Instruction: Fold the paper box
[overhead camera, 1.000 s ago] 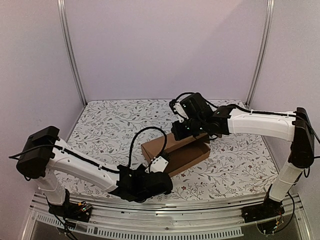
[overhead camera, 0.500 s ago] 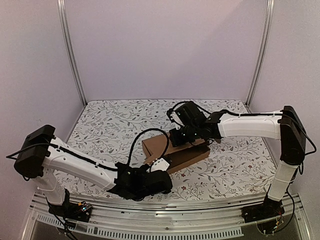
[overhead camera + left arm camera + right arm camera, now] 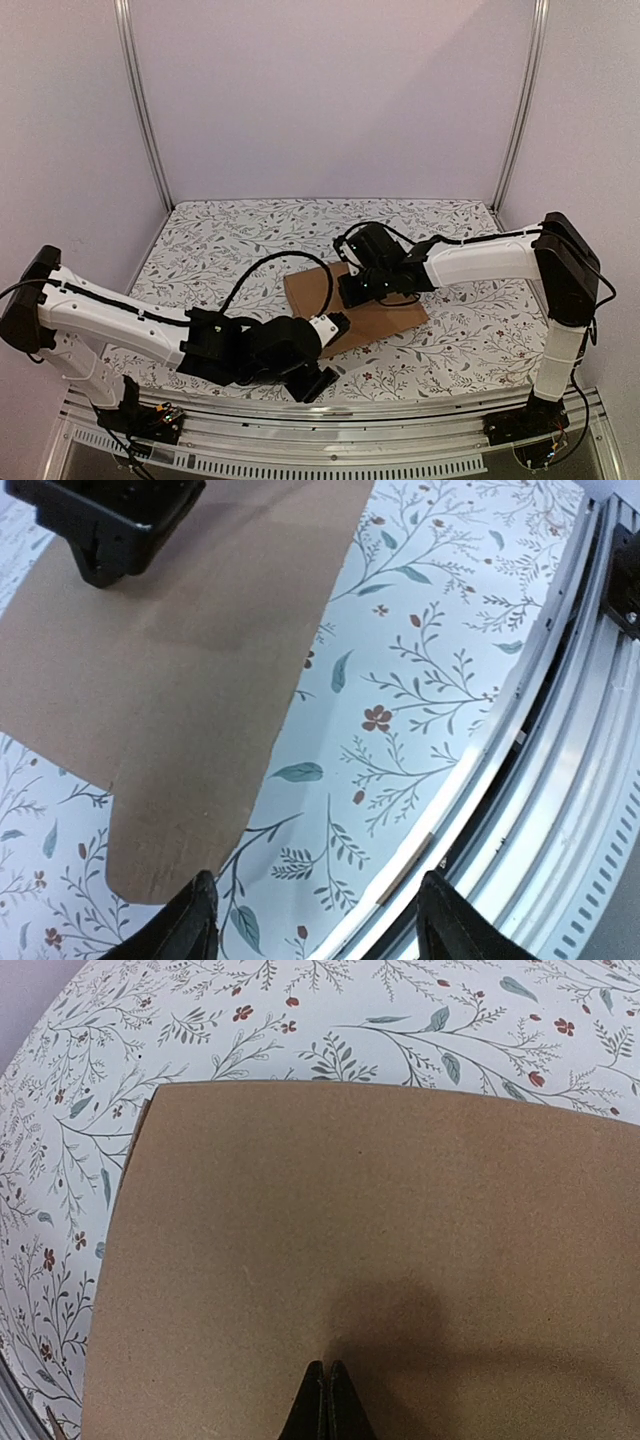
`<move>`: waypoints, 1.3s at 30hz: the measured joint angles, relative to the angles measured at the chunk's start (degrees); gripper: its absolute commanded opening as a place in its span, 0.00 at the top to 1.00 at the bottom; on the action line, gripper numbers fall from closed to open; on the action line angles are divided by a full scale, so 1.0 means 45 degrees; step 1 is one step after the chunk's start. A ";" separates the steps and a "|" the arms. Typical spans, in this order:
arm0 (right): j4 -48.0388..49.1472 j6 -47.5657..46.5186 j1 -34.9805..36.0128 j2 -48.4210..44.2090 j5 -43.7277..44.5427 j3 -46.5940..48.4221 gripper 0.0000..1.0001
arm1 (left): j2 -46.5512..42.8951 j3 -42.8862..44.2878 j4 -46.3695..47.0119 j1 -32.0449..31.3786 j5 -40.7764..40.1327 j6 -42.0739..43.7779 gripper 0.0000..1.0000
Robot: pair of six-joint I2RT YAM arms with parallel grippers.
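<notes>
My left claw (image 3: 325, 920): fingers spread wide, empty, low by the table's (image 3: 430, 670) near edge. Paper box (image 3: 190, 670): flattened, mid-table, just beyond it, long axis left to right. My right claw (image 3: 325, 1392): pinched shut, tips on the box top, farther back.

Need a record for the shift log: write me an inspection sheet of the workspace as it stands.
Surface: floral table cover, no marks or spills seen.
Job's things: paper box, plain brown cardboard, lying low on the cover, a rounded tab toward the near edge.
Clutter: nothing seen.
Grippers: left gripper open, holding nothing, above the cover beside the tab; right gripper shut, tips down on the cardboard, apparently pressing.
Cables: black cable loops above the left arm; another at the right wrist.
Surroundings: plain pale walls, metal frame posts, rail along the near edge.
</notes>
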 measured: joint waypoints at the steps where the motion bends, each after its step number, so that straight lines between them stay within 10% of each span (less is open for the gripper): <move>1: 0.0073 0.0024 0.0000 0.0053 -0.0010 -0.0039 1.00 | -0.0112 -0.0010 0.0005 0.0000 0.0321 0.0058 0.32; 22: 0.0170 0.0005 0.0000 -0.0675 0.0058 -0.0695 0.88 | -0.2074 0.0510 -0.0107 0.4809 0.2982 -0.0661 0.32; 32: -0.1103 -0.0855 -0.0277 -0.3206 0.0903 -0.0758 0.48 | -0.1025 0.0350 0.0180 0.5829 0.4085 -0.1559 0.28; 36: -0.1477 -0.1190 -0.1200 -0.3891 0.0918 -0.0855 0.07 | -0.0685 0.0078 0.0534 0.6348 0.4760 -0.2006 0.24; 39: -0.1545 -0.1656 -0.2244 -0.4206 0.0831 -0.1195 0.01 | -0.0559 -0.0131 0.0879 0.6737 0.5304 -0.2380 0.24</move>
